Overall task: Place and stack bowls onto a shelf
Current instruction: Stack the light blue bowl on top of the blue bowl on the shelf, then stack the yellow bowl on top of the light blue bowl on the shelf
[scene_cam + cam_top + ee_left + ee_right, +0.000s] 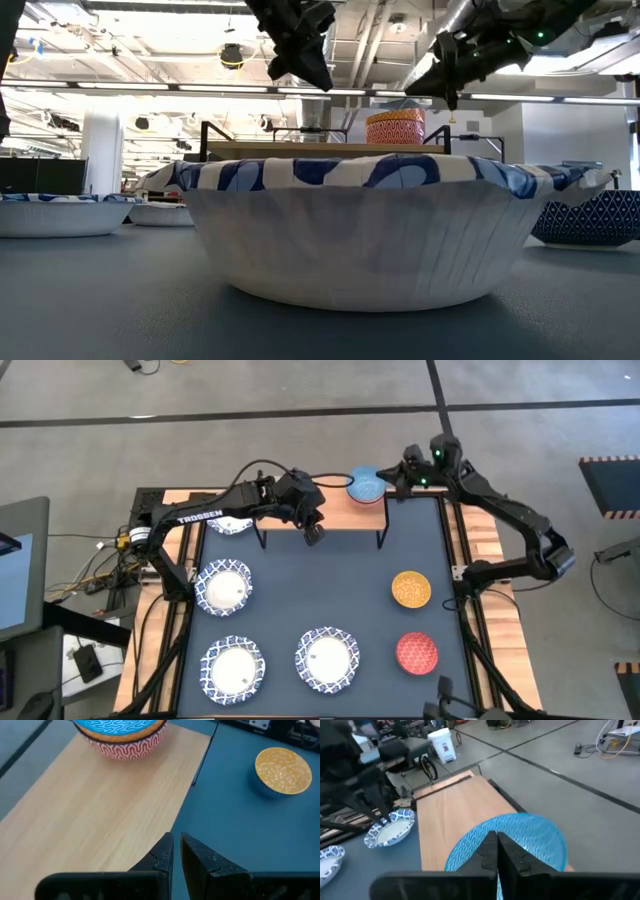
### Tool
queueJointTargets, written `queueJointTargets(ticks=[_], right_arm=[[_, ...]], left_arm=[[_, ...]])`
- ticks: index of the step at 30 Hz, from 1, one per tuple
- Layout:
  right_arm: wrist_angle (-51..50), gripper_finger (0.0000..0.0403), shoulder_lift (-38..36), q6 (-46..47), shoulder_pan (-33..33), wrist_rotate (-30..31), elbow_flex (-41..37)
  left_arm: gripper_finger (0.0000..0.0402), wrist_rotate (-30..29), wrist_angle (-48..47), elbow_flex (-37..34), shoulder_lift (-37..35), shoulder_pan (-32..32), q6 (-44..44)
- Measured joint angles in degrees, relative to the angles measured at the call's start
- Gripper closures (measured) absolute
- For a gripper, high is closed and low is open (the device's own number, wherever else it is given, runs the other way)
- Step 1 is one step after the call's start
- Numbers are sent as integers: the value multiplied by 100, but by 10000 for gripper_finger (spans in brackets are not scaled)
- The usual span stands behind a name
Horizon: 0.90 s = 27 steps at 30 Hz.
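Observation:
The shelf [300, 510] stands at the table's far edge, a light-wood board on black legs. Two stacked bowls, a light blue one inside a red-patterned one [120, 735], sit on its right end. My right gripper [496, 851] is shut and hovers just above these bowls [520, 840], apart from them in the low view [448, 88]. My left gripper [176, 851] is shut and empty, above the shelf's near edge [313, 534]. Several white blue-rimmed bowls [224, 588] [327, 657], a yellow bowl [410, 588] and a red bowl [417, 652] rest on the table.
A white bowl [232, 522] lies partly under my left arm, by the shelf's left end. The shelf's left and middle [100, 815] are bare wood. A white bowl [370, 230] fills the low view's foreground. Cables and a box sit off the table's left side [90, 575].

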Motion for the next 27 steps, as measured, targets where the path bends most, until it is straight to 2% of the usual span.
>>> queueJointTargets(ticks=[4,11,15,19,23,27], right_arm=[[160,360,22,-145,-16,58,-258],[619,383,17,-7,-177,40,-588],[592,377,19,132,-260,-115,-686],[726,363,9,176,-273,-286,-683],[1012,369,9,299,-303,-268,-500],[862,381,13,601,-349,108,-187]], left_arm=[[381,-7,227,0,0,1,42],[381,-9,465,0,0,14,-133],[381,-11,494,0,0,14,-277],[381,-35,494,0,0,14,-421],[381,-85,492,0,0,16,-474],[381,-136,494,0,0,16,-497]])
